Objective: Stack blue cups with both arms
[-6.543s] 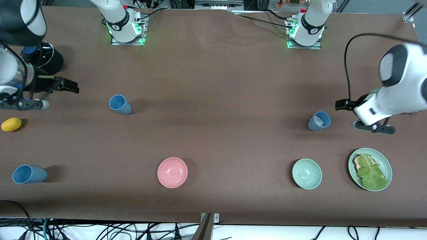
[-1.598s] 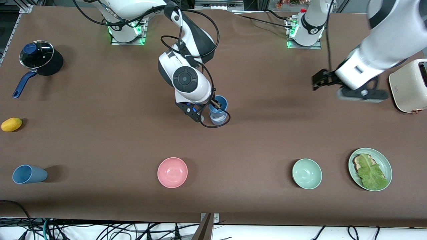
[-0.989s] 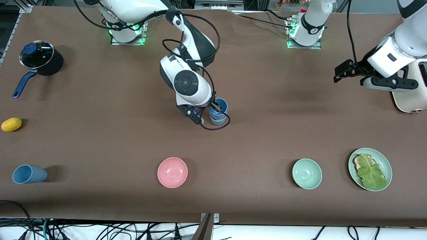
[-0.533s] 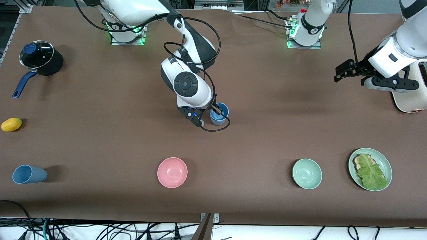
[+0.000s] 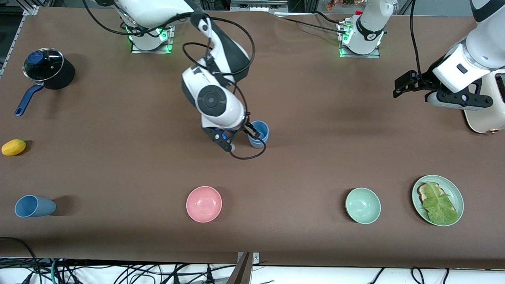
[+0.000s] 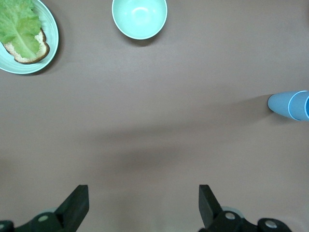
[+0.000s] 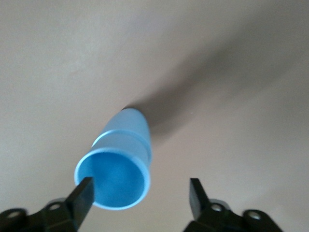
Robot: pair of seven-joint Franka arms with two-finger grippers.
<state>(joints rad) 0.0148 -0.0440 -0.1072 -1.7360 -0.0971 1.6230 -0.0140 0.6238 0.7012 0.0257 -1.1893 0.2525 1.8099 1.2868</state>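
Right tool (image 7: 137,195) spread, empty, beside nested blue cups (image 5: 259,133); left tool (image 6: 140,208) spread, empty, over bare table (image 5: 315,118).

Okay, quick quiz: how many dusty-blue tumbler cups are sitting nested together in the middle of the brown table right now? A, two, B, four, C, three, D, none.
A: the right wrist view shows one dusty-blue cup seated inside another, two rims visible, with the right gripper open around the top one; the stack stands mid-table, a third blue cup lies apart, far from the right arm's end, and the left gripper waits open over bare table.
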